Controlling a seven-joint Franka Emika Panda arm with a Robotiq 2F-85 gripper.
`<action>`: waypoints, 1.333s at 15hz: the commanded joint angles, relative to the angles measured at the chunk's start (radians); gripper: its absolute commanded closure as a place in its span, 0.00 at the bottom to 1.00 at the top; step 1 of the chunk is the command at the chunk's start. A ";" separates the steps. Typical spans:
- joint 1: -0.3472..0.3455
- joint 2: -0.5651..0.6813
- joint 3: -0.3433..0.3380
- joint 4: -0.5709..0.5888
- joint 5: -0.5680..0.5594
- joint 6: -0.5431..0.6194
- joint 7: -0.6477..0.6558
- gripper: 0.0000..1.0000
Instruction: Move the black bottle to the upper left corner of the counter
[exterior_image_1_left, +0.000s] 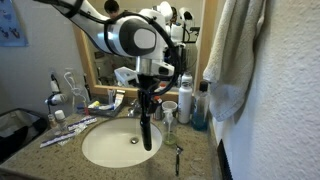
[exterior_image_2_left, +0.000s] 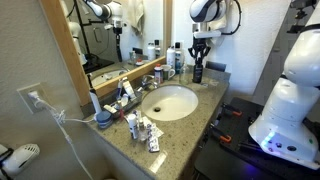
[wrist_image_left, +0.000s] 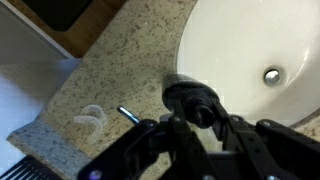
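Observation:
My gripper (exterior_image_1_left: 146, 100) is shut on the black bottle (exterior_image_1_left: 147, 128) and holds it upright by its neck. In this exterior view the bottle hangs in front of the white sink basin (exterior_image_1_left: 105, 150). In an exterior view the gripper (exterior_image_2_left: 199, 55) and bottle (exterior_image_2_left: 197, 72) are at the far end of the speckled counter (exterior_image_2_left: 185, 135), beyond the basin (exterior_image_2_left: 160, 108). In the wrist view the bottle's black top (wrist_image_left: 195, 100) sits between my fingers (wrist_image_left: 200, 128), over the counter (wrist_image_left: 120, 60) by the basin's rim (wrist_image_left: 210, 40).
A silver spray can (exterior_image_1_left: 184, 92), a blue-liquid bottle (exterior_image_1_left: 200, 108) and a clear cup (exterior_image_1_left: 169, 112) stand behind the basin. A towel (exterior_image_1_left: 235, 50) hangs at the side. Toothbrushes and small tubes (exterior_image_1_left: 60, 125) crowd one end. A clear plastic piece (wrist_image_left: 90, 117) lies on the counter.

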 joint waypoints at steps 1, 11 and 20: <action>0.041 -0.071 0.071 0.007 -0.015 -0.117 0.018 0.89; 0.179 0.031 0.231 0.174 -0.006 -0.188 -0.132 0.89; 0.281 0.227 0.311 0.354 -0.020 -0.189 -0.247 0.89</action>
